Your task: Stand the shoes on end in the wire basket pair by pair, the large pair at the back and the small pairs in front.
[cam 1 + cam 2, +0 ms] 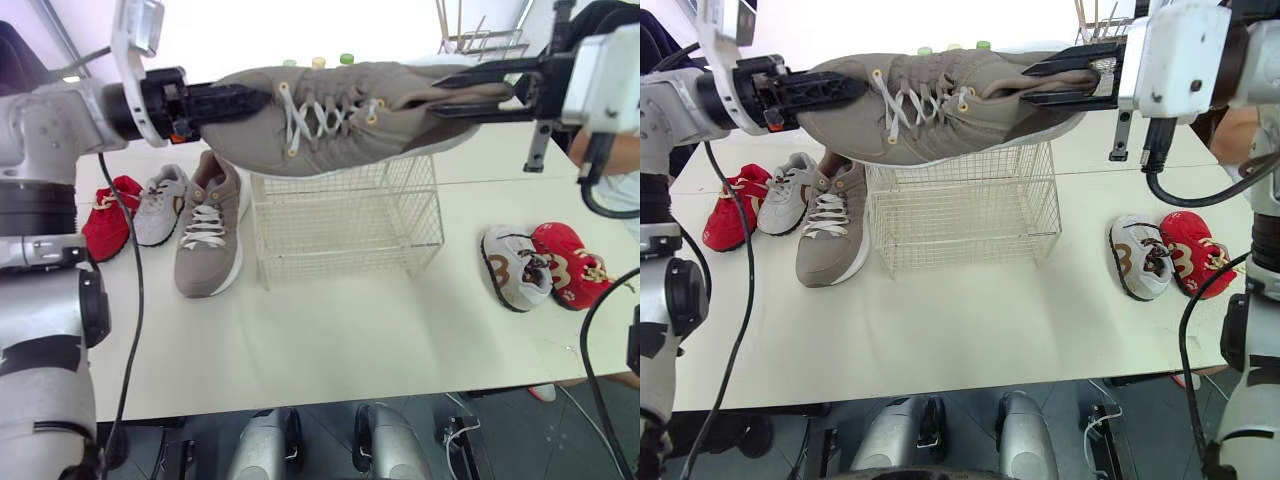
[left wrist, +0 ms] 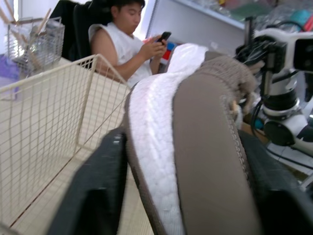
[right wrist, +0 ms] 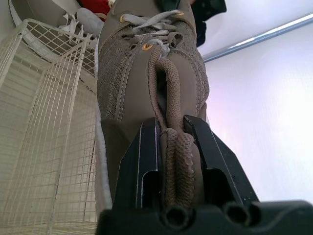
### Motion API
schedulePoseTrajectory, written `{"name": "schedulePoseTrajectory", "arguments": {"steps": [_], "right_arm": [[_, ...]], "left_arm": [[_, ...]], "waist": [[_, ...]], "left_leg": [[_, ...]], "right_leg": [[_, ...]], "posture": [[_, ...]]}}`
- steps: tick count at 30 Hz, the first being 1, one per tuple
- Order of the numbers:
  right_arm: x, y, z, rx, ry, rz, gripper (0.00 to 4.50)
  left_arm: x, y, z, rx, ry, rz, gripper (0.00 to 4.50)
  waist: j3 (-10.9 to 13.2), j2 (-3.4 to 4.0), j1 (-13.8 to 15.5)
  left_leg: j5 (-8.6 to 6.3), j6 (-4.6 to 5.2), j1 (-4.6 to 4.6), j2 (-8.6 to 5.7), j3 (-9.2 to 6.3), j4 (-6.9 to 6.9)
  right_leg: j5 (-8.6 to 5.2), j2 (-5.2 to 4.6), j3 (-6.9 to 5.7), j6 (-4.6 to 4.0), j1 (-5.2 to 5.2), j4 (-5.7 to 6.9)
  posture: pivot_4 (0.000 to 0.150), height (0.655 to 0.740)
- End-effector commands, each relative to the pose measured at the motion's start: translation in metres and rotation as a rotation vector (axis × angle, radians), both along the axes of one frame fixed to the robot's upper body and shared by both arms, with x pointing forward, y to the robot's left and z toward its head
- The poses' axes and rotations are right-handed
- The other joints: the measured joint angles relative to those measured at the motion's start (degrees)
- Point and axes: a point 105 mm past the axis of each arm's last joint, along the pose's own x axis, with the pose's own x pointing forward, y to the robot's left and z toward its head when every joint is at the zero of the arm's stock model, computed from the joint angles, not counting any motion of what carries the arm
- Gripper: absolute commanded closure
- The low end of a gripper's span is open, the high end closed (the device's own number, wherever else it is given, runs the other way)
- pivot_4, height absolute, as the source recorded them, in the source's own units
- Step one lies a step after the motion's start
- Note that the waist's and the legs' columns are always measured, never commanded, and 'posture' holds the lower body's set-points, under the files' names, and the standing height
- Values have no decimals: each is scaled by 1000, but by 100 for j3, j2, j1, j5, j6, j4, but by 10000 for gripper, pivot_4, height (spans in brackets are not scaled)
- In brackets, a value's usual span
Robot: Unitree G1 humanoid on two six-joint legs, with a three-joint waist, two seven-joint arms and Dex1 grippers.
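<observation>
**Tip the large shoe on end at the back of the basket**

Nearest on the table (image 1: 350,350), the right grey shoe (image 1: 515,268) lies touching the right red shoe (image 1: 570,265). Across on the left, the left red shoe (image 1: 110,215) and the left grey shoe (image 1: 160,205) lie side by side. The mate (image 1: 208,235) of the large pair lies between them and the wire basket (image 1: 345,230). No shoes are in the basket.

Above the basket's rim the large shoe (image 1: 350,115) hangs level, with its laces facing the robot. The left gripper (image 1: 250,100) is still closing on the toe. The right gripper (image 1: 440,93) is clamped on the heel collar. Beyond the table a person (image 2: 124,41) sits looking at a phone.

The shoe probably needs to go from level to upright before it goes down. One way is for the left gripper to let go of the toe while the right keeps the heel and swings the toe down. It should be lowered against the back wall and to one side, leaving room for the mate. The laces and sole edge could snag on the wire rim, so the descent should be straight. The basket looks light and may slide if bumped.
</observation>
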Motion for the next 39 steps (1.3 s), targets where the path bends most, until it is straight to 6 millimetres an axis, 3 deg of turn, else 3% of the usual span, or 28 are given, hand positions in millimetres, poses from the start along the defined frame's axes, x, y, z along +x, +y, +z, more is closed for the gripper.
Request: {"name": "schedulePoseTrajectory", "arguments": {"steps": [1, 3, 7, 8, 11, 15, 18, 22, 25, 29, 33, 39], "right_arm": [[-9, 2, 22, 36, -89, 20, 42850], [-9, 2, 23, 37, -91, 18, 42850], [-6, -3, 29, 95, -67, -27, 42850], [-5, -6, 30, 129, -29, -45, 33053], [-6, -14, 32, 216, 94, -73, 19283], [-11, -48, 62, 600, 306, -123, 553], [-12, -82, 64, 886, 499, -148, 553], [-8, -103, 39, 1180, 770, -120, 553], [-4, -85, 16, 1252, 909, -50, 553], [3, -35, 5, 1243, 1006, 89, 553], [9, -1, 6, 1226, 1048, 163, 553], [15, 19, 23, 1232, 1047, 244, 553]], "left_arm": [[-13, -10, 9, -24, -38, -107, 34568], [-13, -10, 10, -33, -39, -104, 36958], [-8, -7, 21, -159, -19, -62, 37084], [-8, -6, 24, -193, -8, -54, 37084], [-6, -3, 26, -250, -3, -25, 37084], [-4, 8, 38, -452, 21, 22, 37084], [-6, 12, 44, -562, 16, 47, 37084], [-11, 5, 45, -643, 0, 49, 37084], [-12, -3, 45, -695, 5, 48, 37084], [-11, -16, 42, -717, 19, 34, 37084], [-7, -26, 36, -694, 32, 34, 37084], [-6, -35, 23, -635, 27, 52, 37084]], "waist": [[0, 0, 5], [0, 0, 8], [0, 0, 14], [0, 0, 15], [0, -1, 12], [3, -5, 24], [5, -8, 32], [1, -13, 48], [-1, -17, 47], [1, -8, 12], [1, -7, 7], [0, -10, 28]], "left_leg": [[0, 0, 0, 0, 0, 1], [0, 0, -1, 0, 0, 3], [0, 0, -1, 0, -1, 4], [0, 0, 0, 0, -2, 5], [0, 0, -2, 0, -4, 9], [0, 0, -2, 1, -8, 9], [0, 1, -2, 0, -10, 10], [-1, 2, 9, -5, -17, 8], [-1, 2, 20, -5, -21, 11], [0, 1, 22, -7, -14, 10], [0, 0, 22, -5, -11, 4], [0, 1, 16, -8, -13, 8]], "right_leg": [[0, 0, 0, 0, 0, 0], [0, 0, 0, 0, 0, 1], [0, 0, 0, 0, 0, 2], [0, -1, 0, 0, 1, 4], [0, -2, -1, 0, 2, 7], [1, -3, -2, -1, 2, 10], [2, -7, -4, -2, 4, 8], [3, -18, -15, -2, 24, 5], [7, -18, -19, -6, 36, 8], [9, -17, -12, -8, 26, 21], [8, -10, -11, -6, 25, 18], [8, -10, -11, -6, 25, 13]], "posture": [[1500, 7400], [1500, 7400], [1500, 7400], [1500, 7400], [1500, 7400], [1500, 7400], [1500, 7400], [1500, 7400], [1500, 7400], [1500, 7400], [1500, 7400], [1500, 7400]]}}
